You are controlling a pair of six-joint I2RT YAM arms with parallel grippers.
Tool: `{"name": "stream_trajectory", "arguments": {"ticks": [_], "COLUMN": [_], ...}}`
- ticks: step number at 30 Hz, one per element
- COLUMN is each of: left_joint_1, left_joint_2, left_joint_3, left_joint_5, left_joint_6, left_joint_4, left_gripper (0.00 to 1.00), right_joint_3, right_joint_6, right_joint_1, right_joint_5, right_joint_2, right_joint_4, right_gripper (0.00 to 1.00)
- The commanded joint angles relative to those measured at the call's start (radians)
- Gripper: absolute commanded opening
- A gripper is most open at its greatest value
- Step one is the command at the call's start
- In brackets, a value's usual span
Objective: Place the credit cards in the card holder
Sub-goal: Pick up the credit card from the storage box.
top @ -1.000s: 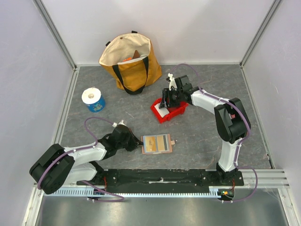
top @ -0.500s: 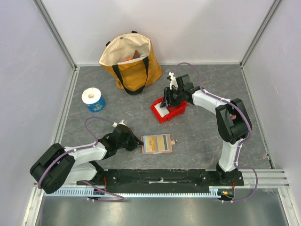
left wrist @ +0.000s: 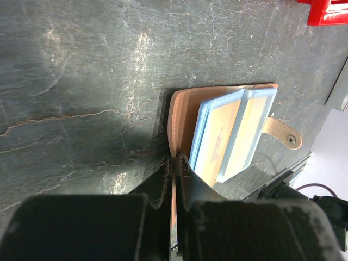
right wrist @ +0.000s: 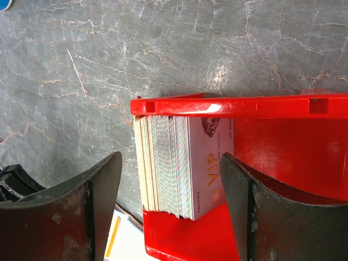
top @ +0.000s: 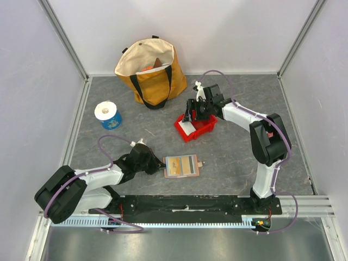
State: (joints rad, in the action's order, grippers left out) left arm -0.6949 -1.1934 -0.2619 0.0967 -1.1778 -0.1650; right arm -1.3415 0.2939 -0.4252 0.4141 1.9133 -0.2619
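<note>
- Overhead: the right gripper (top: 191, 114) is above the red bin (top: 205, 129); the card holder (top: 182, 165) lies open beside the left gripper (top: 159, 164).
- Left wrist: it is pinched tight on the card holder's edge.
- Right wrist: jaws wide apart and empty, straddling the credit cards (right wrist: 179, 163) stacked in the bin.

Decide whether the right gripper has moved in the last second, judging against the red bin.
No, not visibly. In the top view the right gripper has stayed over the same part of the bin.
</note>
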Motion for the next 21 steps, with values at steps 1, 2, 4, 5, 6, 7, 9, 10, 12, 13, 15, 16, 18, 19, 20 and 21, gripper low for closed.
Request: {"name": "stream_trajectory", "arguments": {"ticks": [1, 2, 4, 5, 6, 7, 9, 10, 12, 13, 15, 16, 18, 19, 20, 21], "left_joint_1": [0.008, 0.006, 0.008, 0.008, 0.006, 0.008, 0.006, 0.006, 0.006, 0.006, 0.006, 0.008, 0.008, 0.006, 0.006, 0.008], "left_joint_2": [-0.014, -0.017, -0.02, -0.023, -0.023, -0.023, -0.025, -0.025, -0.023, -0.023, -0.025, -0.025, -0.028, -0.031, -0.032, -0.034], "left_joint_3": [-0.017, -0.019, -0.02, -0.02, -0.02, -0.02, -0.02, -0.02, -0.019, -0.019, -0.02, -0.02, -0.022, -0.022, -0.022, -0.023], "left_joint_5": [-0.005, -0.003, 0.001, 0.003, 0.003, 0.005, 0.006, 0.006, 0.008, 0.006, 0.008, 0.008, 0.009, 0.008, 0.011, 0.009], "left_joint_6": [0.04, 0.038, 0.04, 0.04, 0.04, 0.038, 0.041, 0.04, 0.04, 0.041, 0.041, 0.041, 0.04, 0.041, 0.04, 0.041], "left_joint_4": [-0.004, -0.005, -0.008, -0.008, -0.01, -0.011, -0.013, -0.013, -0.013, -0.013, -0.013, -0.013, -0.014, -0.016, -0.016, -0.018], "left_gripper": [0.02, 0.02, 0.02, 0.02, 0.02, 0.02, 0.02, 0.02, 0.02, 0.02, 0.02, 0.02, 0.02, 0.02, 0.02, 0.02], "right_joint_3": [-0.036, -0.038, -0.035, -0.033, -0.036, -0.038, -0.039, -0.039, -0.044, -0.048, -0.051, -0.051, -0.053, -0.054, -0.054, -0.054], "right_joint_6": [-0.019, -0.022, -0.027, -0.027, -0.03, -0.03, -0.032, -0.03, -0.032, -0.033, -0.035, -0.035, -0.039, -0.041, -0.042, -0.042], "right_joint_1": [0.003, 0.005, 0.005, 0.003, 0.003, 0.003, 0.003, 0.003, 0.002, 0.002, 0.002, 0.002, 0.003, 0.002, 0.003, 0.002], "right_joint_5": [0.041, 0.042, 0.034, 0.032, 0.032, 0.032, 0.025, 0.026, 0.032, 0.037, 0.037, 0.035, 0.04, 0.045, 0.049, 0.052], "right_joint_2": [0.027, 0.029, 0.026, 0.026, 0.026, 0.029, 0.033, 0.035, 0.047, 0.052, 0.058, 0.058, 0.056, 0.056, 0.055, 0.05], "right_joint_4": [0.01, 0.007, 0.003, 0.003, 0.0, -0.005, -0.008, -0.008, -0.014, -0.019, -0.03, -0.03, -0.034, -0.036, -0.036, -0.036], "right_gripper": [0.79, 0.79, 0.79, 0.79, 0.8, 0.8, 0.8, 0.8, 0.8, 0.8, 0.79, 0.8, 0.79, 0.78, 0.77, 0.76]}}
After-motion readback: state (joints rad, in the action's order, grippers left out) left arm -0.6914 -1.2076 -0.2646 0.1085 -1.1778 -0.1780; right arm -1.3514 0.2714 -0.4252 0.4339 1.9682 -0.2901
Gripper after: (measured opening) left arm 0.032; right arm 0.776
